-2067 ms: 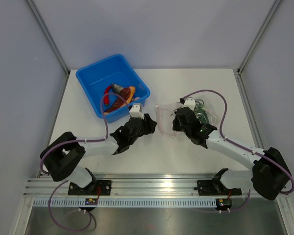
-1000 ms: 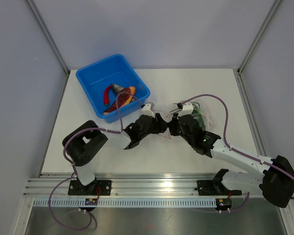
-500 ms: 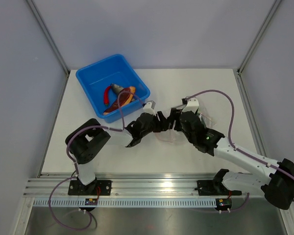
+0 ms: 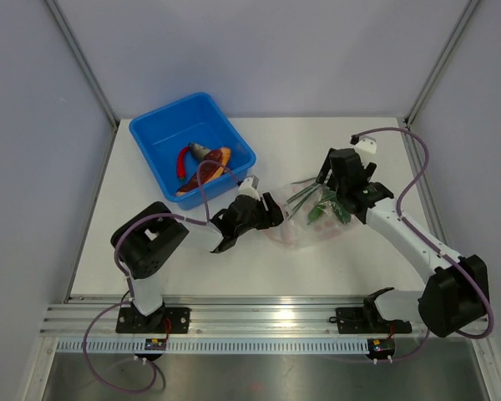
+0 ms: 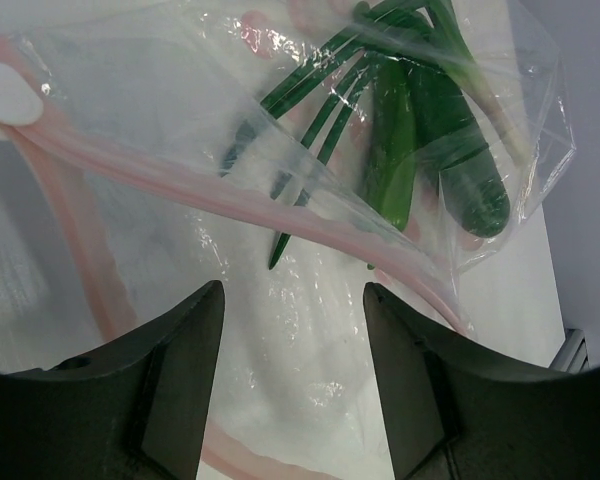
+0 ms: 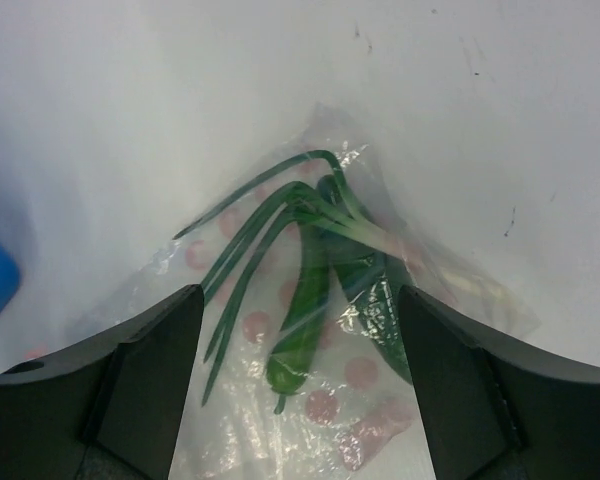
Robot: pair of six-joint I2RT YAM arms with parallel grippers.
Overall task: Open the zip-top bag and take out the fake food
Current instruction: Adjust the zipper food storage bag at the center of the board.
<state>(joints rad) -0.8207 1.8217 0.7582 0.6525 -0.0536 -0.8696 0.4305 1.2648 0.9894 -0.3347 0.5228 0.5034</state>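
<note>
Flat on the white table point(image 4: 150, 242), between the two arms: a clear bag point(image 4: 292, 230) with its pink zip strip point(image 5: 180, 190) turned toward the left gripper point(image 5: 290, 300). Judged to be lying that way so the mouth faces the arm nearest the blue tub point(image 4: 175, 125).

Inside the bag, at the end away from the zip: green toy vegetables point(image 4: 326, 206), a bundle of thin stalks and two thicker pods, all under plastic and none out yet. In the tub, well apart from the bag: a red chili point(image 4: 180, 163), a fish point(image 4: 202, 152) and an orange piece, most likely dropped there as the collecting spot.

Left gripper low at the mouth of the bag, jaws apart, with film and zip strip showing across the gap and nothing pinched. Seen from the left wrist, the strip runs in two separate bands, so the mouth is probably open at least in part.

Right gripper point(image 6: 298, 300) above the closed end, jaws spread wide, holding nothing, with the vegetables directly below. Well placed, by the look of it, either to pinch that end and tip the greens toward the mouth or to pin the bag down while the other arm reaches in.

Emptying judged partly done, with the greens left to come out.
</note>
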